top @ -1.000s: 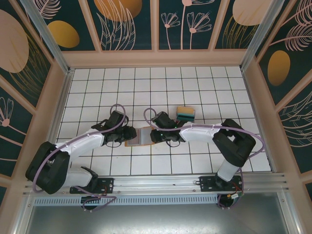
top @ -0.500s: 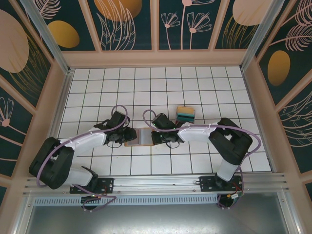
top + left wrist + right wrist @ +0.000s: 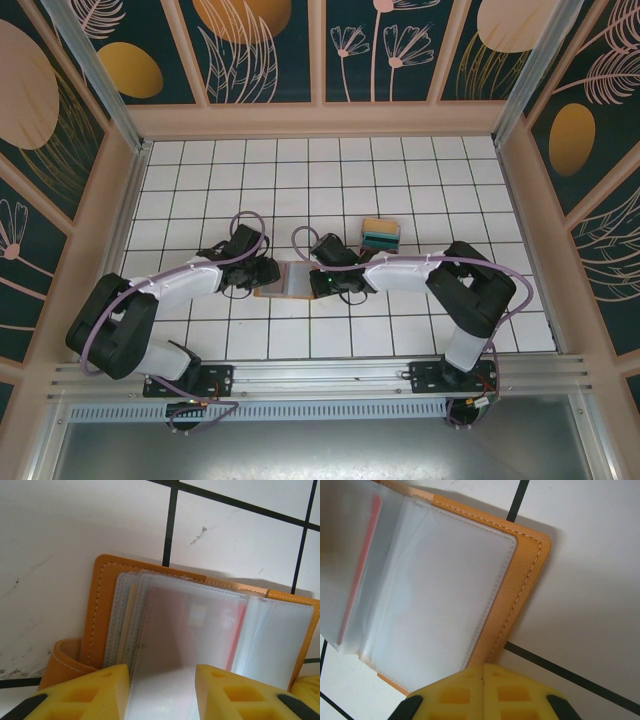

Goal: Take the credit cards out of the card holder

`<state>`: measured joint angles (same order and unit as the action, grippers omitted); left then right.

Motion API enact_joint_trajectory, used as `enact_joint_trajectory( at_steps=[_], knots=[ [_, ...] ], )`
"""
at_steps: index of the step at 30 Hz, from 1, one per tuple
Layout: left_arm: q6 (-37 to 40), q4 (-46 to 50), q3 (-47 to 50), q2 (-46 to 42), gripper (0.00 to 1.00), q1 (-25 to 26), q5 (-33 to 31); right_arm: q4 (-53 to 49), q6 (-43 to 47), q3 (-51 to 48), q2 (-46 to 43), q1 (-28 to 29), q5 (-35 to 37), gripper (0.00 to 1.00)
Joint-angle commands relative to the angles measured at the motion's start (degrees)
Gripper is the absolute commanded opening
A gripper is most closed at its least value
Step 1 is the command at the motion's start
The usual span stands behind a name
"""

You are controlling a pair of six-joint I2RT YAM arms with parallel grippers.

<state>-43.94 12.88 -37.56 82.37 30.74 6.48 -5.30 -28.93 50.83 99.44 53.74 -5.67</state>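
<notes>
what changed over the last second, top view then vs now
The right claw edged slightly left along the open card holder and is now shut at the holder's edge. The left arm's elbow swung inward a little. The left claw stayed at the holder's other side, jaws apart over the clear sleeves. The card holder and the small tray did not move.

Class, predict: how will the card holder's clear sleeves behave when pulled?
Probably floppy: the sleeves are thin film, bowing at the fold. Likely slippery, given their sheen. The card holder may slide on the smooth tile.
</notes>
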Motion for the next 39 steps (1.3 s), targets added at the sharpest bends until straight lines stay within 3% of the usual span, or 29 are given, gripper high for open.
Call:
enact_joint_trajectory(
  at_steps=[1,7,20,24,28,32,39],
  knots=[
    [1.32,-0.32,-0.24,1.82,0.4,-0.07,2.0,0.03,-0.6,0.36,1.5,0.81,-0.39,0.06],
    [1.57,-2.4,0.77,1.46,0.4,-0.05,5.94,-0.07,-0.44,1.06,2.06,0.76,-0.48,0.06],
    [1.75,-6.41,1.31,-0.05,0.54,0.02,12.71,-0.56,-0.21,1.58,2.57,0.82,-0.47,0.06],
    [1.49,-7.28,0.84,-0.87,0.45,0.02,13.99,-0.72,-0.21,1.54,2.57,0.76,-0.39,0.06],
    [0.43,-9.46,0.56,-1.59,0.29,0.22,16.79,-0.79,-0.12,1.56,2.58,0.77,-0.22,0.06],
    [0.11,-10.77,-0.17,-1.69,0.28,1.22,18.9,-1.0,-0.12,1.77,2.69,0.76,-0.12,0.06],
    [1.43,-11.62,-1.09,-2.17,0.47,2.44,22.73,-1.61,0.36,2.71,3.2,0.67,-0.15,0.06]
  ],
)
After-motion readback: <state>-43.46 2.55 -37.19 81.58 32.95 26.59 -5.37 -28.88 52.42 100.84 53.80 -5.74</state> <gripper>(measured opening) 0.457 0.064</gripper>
